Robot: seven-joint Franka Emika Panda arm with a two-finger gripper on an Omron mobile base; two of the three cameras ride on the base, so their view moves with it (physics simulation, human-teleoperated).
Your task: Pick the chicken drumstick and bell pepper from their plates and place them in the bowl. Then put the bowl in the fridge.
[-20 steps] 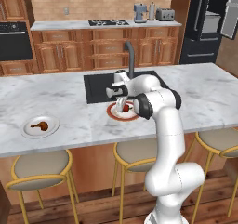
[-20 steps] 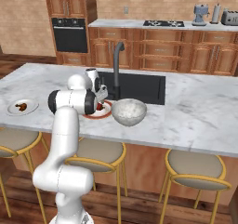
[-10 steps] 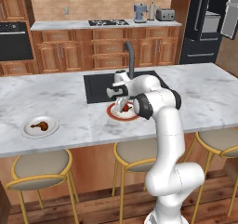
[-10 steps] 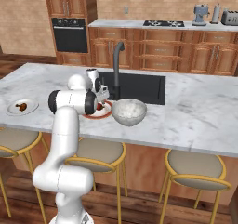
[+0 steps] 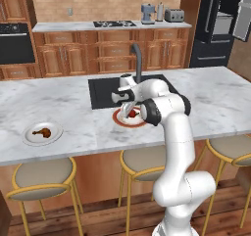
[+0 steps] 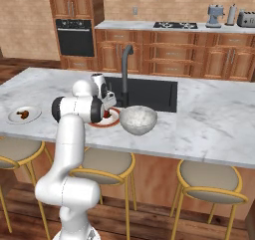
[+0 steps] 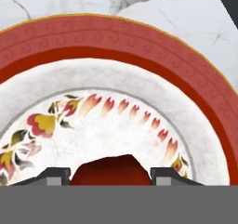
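Jaws down over the red-rimmed plate [image 7: 195, 86] on the marble desk [image 5: 63, 103], one tip on each side of the bell pepper [image 7: 110, 170]; cannot tell whether gripping. Bowl [image 6: 138, 120] just beside. Drumstick [image 5: 42, 131] on grey plate [image 5: 28, 137], well apart.

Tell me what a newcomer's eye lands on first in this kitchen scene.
The white arm bent low over the marble island, its gripper straddling the red bell pepper on the red-rimmed plate in front of the sink. Beside that plate stands the deep white-grey bowl, and far along the island the chicken drumstick lies on its own plain plate.
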